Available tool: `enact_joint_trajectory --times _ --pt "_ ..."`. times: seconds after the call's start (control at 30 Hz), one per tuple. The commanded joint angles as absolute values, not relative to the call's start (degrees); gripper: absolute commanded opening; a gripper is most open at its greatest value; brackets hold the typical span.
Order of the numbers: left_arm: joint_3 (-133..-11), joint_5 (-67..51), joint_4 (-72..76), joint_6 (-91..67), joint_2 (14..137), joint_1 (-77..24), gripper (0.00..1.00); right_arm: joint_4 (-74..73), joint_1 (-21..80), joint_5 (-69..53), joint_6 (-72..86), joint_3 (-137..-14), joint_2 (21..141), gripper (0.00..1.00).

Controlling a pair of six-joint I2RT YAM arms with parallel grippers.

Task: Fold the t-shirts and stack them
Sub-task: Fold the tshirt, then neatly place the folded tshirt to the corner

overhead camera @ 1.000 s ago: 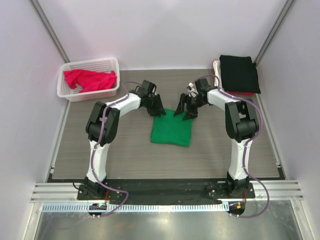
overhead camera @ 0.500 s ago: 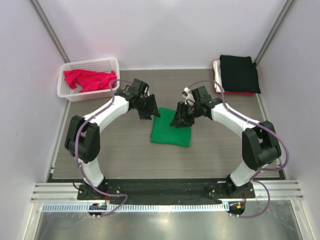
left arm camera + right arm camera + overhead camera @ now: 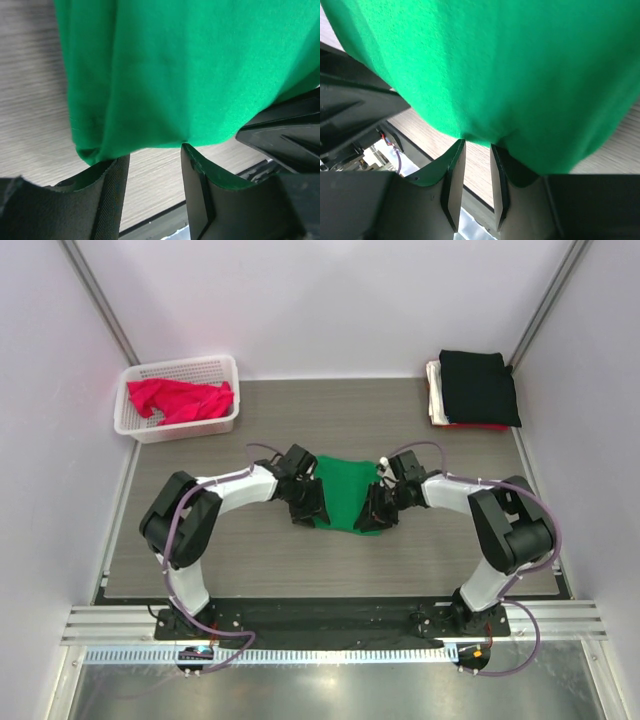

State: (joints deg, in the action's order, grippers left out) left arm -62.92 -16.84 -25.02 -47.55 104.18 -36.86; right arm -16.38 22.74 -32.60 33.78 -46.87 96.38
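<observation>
Grey table [image 3: 250, 440]: left gripper [image 3: 308, 512], parted, and right gripper [image 3: 378, 515], hold unclear, have moved to the near corners of the green t-shirt [image 3: 345, 488], probably for lifting.

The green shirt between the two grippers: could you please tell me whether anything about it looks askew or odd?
Nothing looks damaged. The green shirt lies folded, slightly skewed on the table, with the left gripper and right gripper at its near corners. One corner bunches slightly in the left wrist view.
</observation>
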Motion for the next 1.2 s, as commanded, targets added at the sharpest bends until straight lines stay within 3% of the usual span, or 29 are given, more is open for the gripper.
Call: enact_joint_trajectory --times 0.0,0.23,0.33,0.37,0.43,0.53,0.6,0.8,1.17 --pt "-62.1 -10.1 -24.7 -44.7 105.4 -35.8 0.47 -16.0 20.5 -29.1 30.2 -42.8 94.6 0.33" --pt "-61.8 -4.3 -30.7 -40.1 103.9 -33.8 0.46 -21.7 18.8 -28.0 27.2 -39.1 87.8 0.38" --pt "-63.9 -6.0 -33.9 -38.8 101.3 -33.9 0.51 -26.5 18.8 -24.9 27.8 -41.8 81.5 0.68" --pt "-64.6 -6.7 -35.0 -38.6 100.4 -33.9 0.54 -27.5 18.8 -23.9 28.2 -42.9 77.0 0.86" --pt "-67.6 -6.3 -39.5 -38.4 97.4 -33.9 0.66 -28.5 18.7 -20.7 30.5 -46.0 73.4 0.99" --pt "-72.0 -4.5 -45.8 -37.4 93.2 -33.9 0.77 -28.6 17.9 -17.1 31.3 -49.7 71.1 1.0" --pt "-74.2 -3.0 -50.3 -36.5 91.3 -33.9 0.8 -28.2 17.3 -16.4 31.0 -51.7 73.6 1.0" --pt "-76.5 -0.4 -56.4 -33.5 84.3 -33.8 0.8 -23.7 15.1 -16.1 29.6 -54.9 82.7 0.96" --pt "-68.6 1.1 -56.9 -36.3 72.3 -33.7 0.79 -15.8 9.3 -22.6 28.5 -61.5 100.7 0.82"
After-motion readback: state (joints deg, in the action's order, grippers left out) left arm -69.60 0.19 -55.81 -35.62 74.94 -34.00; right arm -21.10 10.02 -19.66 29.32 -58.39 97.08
